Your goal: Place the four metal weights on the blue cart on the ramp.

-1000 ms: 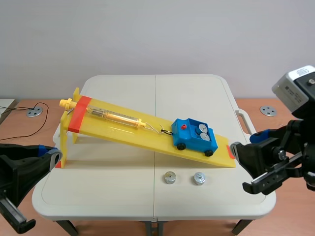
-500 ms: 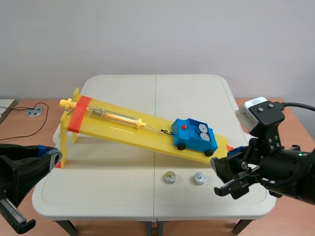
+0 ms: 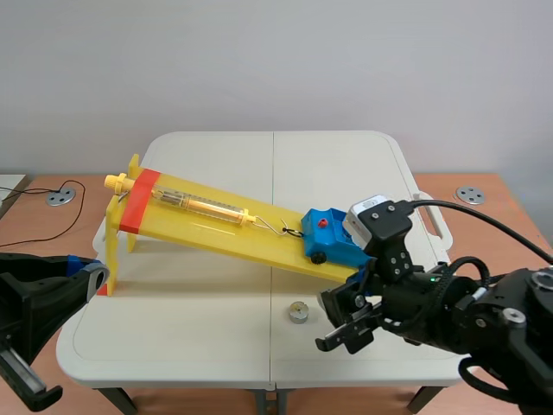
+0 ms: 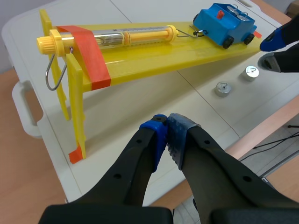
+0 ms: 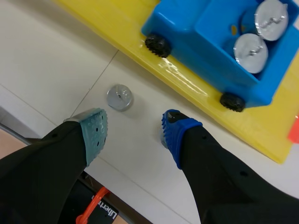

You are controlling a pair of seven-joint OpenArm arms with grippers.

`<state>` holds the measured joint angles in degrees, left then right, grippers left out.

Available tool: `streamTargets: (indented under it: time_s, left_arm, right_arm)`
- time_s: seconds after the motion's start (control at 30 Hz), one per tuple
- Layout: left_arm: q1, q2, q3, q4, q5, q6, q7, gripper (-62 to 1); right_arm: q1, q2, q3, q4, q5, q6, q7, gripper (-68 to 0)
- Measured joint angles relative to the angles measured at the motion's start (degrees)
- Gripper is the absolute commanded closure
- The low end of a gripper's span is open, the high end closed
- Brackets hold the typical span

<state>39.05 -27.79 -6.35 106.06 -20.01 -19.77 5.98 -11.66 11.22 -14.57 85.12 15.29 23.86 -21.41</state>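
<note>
White folding table (image 3: 216,337) carries the yellow ramp (image 3: 216,232), and the blue cart (image 5: 184,28) sits near the ramp's low end. Two metal weights (image 5: 251,52) sit in the cart bed; two lie on the table beside the ramp foot.

Right gripper (image 5: 133,127): fingers partly open, nothing held, low over the table. One loose weight (image 5: 119,97) lies just ahead of the grey-green pad (image 5: 95,135). The other is mostly hidden behind the blue pad (image 5: 175,135).

Hazard: closing here likely grips bare table between the two, or the blue pad pushes the hidden weight away. Drift toward the ramp may knock the cart.

Left gripper (image 4: 166,133): fingers closed together, empty, well apart from the work.
</note>
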Motion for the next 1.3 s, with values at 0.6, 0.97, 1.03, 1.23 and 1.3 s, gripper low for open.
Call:
streamTargets:
  time_s: [0.6,0.97,1.03,1.23,1.3]
  left_arm:
    - [0.0,0.0,0.0,0.0,0.0,0.0,0.0,-2.9]
    - [0.0,0.0,0.0,0.0,0.0,0.0,0.0,-2.9]
    - [0.0,0.0,0.0,0.0,0.0,0.0,0.0,-2.9]
    - [0.0,0.0,0.0,0.0,0.0,0.0,0.0,-2.9]
    - [0.0,0.0,0.0,0.0,0.0,0.0,0.0,-2.9]
  right_arm:
    - [6.1,-3.8,-5.1,-11.4,-5.5,-0.3,3.7,-28.0]
    - [6.3,-4.4,-6.7,-11.7,-7.8,-1.1,5.1,-28.0]
    - [6.6,-4.9,-6.7,-12.1,-8.0,-1.1,5.1,-28.0]
    - [8.0,-6.1,-6.8,-13.9,-8.4,-1.1,5.2,-27.8]
    - [8.3,-6.1,-6.9,-14.5,-8.5,-1.1,5.8,-27.8]
